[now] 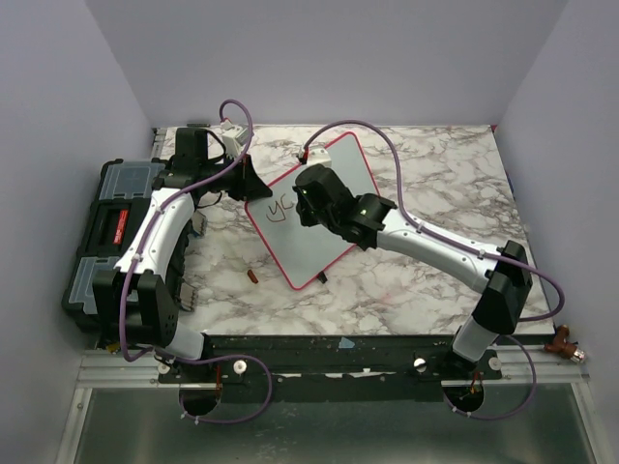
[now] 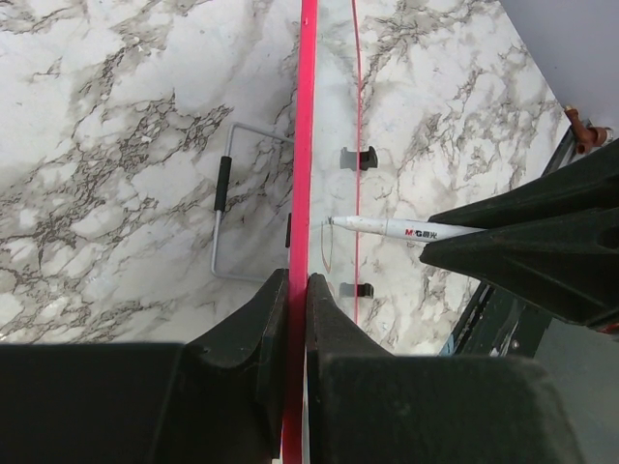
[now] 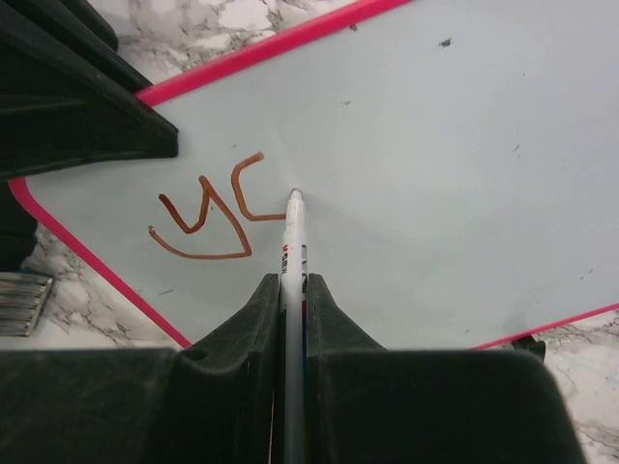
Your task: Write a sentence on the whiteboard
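The whiteboard (image 1: 334, 193) has a red-pink frame and stands tilted on the marble table. Brown strokes like "yc" (image 3: 208, 217) are on its left part. My left gripper (image 1: 253, 184) is shut on the board's left frame edge (image 2: 302, 145), with one jaw on each side of it (image 2: 298, 282). My right gripper (image 1: 308, 198) is shut on a white marker (image 3: 293, 242). The marker's tip touches the board just right of the strokes. The marker also shows in the left wrist view (image 2: 397, 228).
A black toolbox (image 1: 106, 232) sits at the table's left edge. A small orange-red cap (image 1: 252, 276) lies on the table in front of the board. A bent wire stand (image 2: 222, 203) shows behind the board. A small brown object (image 1: 564, 340) lies at the near right corner.
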You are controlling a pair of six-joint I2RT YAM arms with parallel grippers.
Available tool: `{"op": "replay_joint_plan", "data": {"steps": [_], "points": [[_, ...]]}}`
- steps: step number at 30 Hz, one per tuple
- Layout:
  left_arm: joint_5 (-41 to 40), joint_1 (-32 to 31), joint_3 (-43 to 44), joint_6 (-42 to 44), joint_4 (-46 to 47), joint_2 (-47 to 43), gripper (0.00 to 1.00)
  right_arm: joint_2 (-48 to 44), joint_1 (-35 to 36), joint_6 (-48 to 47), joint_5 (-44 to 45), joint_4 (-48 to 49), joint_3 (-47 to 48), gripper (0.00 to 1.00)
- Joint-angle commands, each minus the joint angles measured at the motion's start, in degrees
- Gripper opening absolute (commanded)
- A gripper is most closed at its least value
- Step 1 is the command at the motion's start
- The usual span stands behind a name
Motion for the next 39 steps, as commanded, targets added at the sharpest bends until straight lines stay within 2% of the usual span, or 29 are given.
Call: {"op": "replay_joint_plan", "data": {"steps": [1, 12, 28, 39], "points": [[-1.0, -0.2, -0.7, 2.1, 1.2, -2.1, 0.00, 2.2, 0.0, -0.8, 2.2, -0.2, 3.8, 0.01], [-1.0, -0.3, -0.8, 2.1, 1.3, -2.3, 0.00, 3.9, 0.0, -1.7, 0.4, -0.3, 7.5, 0.01], [-1.0, -0.2, -0.1, 2.1, 1.1, -1.6, 0.00, -0.5, 0.0, -0.5, -7.1, 2.5, 1.3, 0.01], [-2.0, -0.2, -0.3, -0.3, 2.1, -2.1, 0.00, -7.8, 0.0, 0.1, -1.5, 5.2, -2.2, 0.01]]}}
